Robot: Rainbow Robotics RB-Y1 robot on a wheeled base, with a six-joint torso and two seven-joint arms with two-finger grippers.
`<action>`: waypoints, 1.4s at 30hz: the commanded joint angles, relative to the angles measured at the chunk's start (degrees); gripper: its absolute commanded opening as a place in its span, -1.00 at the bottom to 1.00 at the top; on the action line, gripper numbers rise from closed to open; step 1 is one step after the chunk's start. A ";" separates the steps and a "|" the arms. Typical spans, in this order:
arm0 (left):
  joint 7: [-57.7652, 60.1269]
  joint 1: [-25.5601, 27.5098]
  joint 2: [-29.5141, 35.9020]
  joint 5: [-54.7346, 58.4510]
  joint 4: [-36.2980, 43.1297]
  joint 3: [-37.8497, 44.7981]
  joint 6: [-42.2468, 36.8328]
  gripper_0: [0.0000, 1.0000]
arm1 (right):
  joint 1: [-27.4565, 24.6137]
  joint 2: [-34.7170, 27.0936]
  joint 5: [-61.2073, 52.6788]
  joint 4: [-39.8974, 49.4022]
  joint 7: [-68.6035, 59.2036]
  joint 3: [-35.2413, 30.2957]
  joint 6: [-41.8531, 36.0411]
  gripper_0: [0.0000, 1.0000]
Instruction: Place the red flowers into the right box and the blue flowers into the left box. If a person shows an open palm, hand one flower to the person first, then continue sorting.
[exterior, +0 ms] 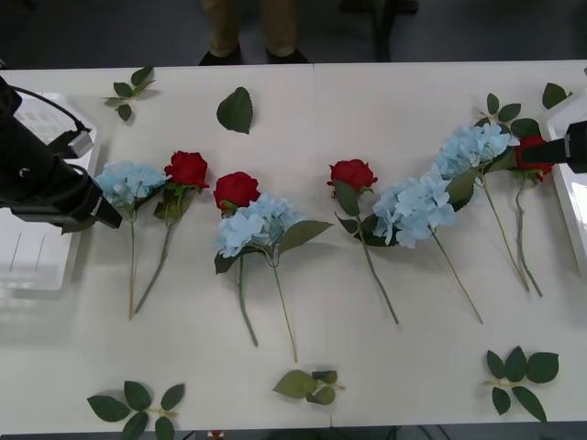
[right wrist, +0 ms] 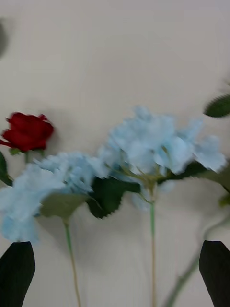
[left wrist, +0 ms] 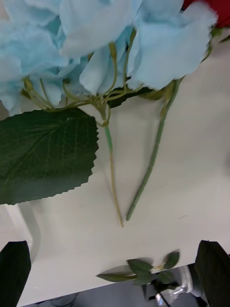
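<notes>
Red flowers (exterior: pixel 237 189) and blue flowers (exterior: pixel 417 207) lie in a row across the white table (exterior: pixel 385 110), none in the left box (exterior: pixel 37 257) or the right box (exterior: pixel 573 197). The left gripper (left wrist: pixel 115 273) hovers over the leftmost hydrangea, the right gripper (right wrist: pixel 115 271) over the right-hand ones; both have jaws spread wide, holding nothing.

A: The left gripper (exterior: pixel 108 218) in the front view; can you see its fingers?
B: Yes, one, at the end of the arm; the arm also hides part of the left box (exterior: pixel 37 266); the leftmost hydrangea (exterior: pixel 128 181) is partly behind it.
A: And on the right?
B: The right box (exterior: pixel 573 197) is cut by the edge; a black bar crosses the far-right rose (exterior: pixel 532 147); the right wrist view is blurred.
</notes>
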State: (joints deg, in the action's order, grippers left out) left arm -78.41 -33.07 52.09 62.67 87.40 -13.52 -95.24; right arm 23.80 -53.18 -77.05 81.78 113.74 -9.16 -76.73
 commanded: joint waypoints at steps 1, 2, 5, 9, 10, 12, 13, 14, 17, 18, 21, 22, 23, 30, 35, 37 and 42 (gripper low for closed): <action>3.79 -1.55 1.08 -2.64 0.93 -6.08 -0.39 1.00 | -5.08 -1.40 6.82 0.75 0.25 -1.82 2.11 1.00; 6.34 -1.29 1.08 -2.91 1.02 -7.57 -0.30 1.00 | -6.13 -0.43 8.58 0.75 -0.01 -1.82 3.25 1.00; 11.00 0.29 1.17 -3.52 1.81 -9.07 1.02 1.00 | -7.71 3.43 12.62 0.84 -1.59 -1.82 4.92 1.00; 14.43 3.54 1.17 -7.30 5.94 -9.16 2.08 1.00 | -7.89 9.67 17.81 0.84 -5.64 -1.82 6.41 1.00; 15.48 4.42 1.17 -8.35 7.26 -9.24 2.25 1.00 | -7.71 11.52 19.74 0.75 -6.78 -1.82 7.29 1.00; 17.15 5.39 1.08 -10.20 8.76 -9.42 2.52 1.00 | -7.10 14.16 22.91 0.84 -8.27 -1.82 8.61 1.00; 18.12 6.00 1.08 -11.26 9.28 -9.86 3.04 1.00 | -6.57 15.65 25.28 0.75 -9.24 -1.82 9.58 1.00; 18.82 6.36 0.99 -12.05 9.37 -10.65 4.01 1.00 | -6.13 16.79 27.65 0.84 -10.12 -1.82 10.11 1.00; 21.64 6.71 0.91 -15.21 9.28 -13.99 7.88 1.00 | -4.81 18.90 32.84 0.75 -12.76 -1.82 10.54 1.00; 22.87 6.71 0.91 -16.62 8.93 -15.75 10.07 1.00 | -4.46 19.17 34.68 0.84 -13.81 -1.82 10.54 1.00; 25.59 6.62 0.64 -19.08 7.00 -19.35 15.87 1.00 | -3.67 19.17 38.64 0.75 -14.86 -1.82 10.81 1.00; 25.77 6.53 0.47 -19.17 6.38 -19.88 16.93 1.00 | -3.50 19.17 39.52 0.75 -14.95 -1.82 10.81 1.00; 25.77 6.44 0.20 -19.08 5.06 -20.49 18.60 1.00 | -3.32 19.08 41.19 0.75 -15.13 -2.18 10.81 1.00; 25.33 5.83 -2.26 -19.52 0.05 -21.11 22.55 1.00 | -3.06 19.08 44.00 0.75 -14.69 -5.96 10.28 1.00; 25.24 4.95 -4.19 -21.10 -2.67 -21.02 23.87 1.00 | -0.77 21.19 49.45 -2.41 -16.80 -5.69 11.69 1.00; 25.24 4.42 -4.98 -21.80 -3.73 -21.02 24.05 1.00 | 0.55 22.15 50.24 -5.31 -16.89 -5.60 13.36 1.00; 25.50 3.37 -6.65 -23.74 -5.57 -21.02 25.37 1.00 | 3.54 23.65 50.15 -10.06 -16.97 -5.25 14.94 1.00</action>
State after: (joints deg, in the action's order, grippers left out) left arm -53.65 -27.83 48.05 40.92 84.19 -34.77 -71.92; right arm 23.92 -31.20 -27.35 71.94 98.34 -13.77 -62.40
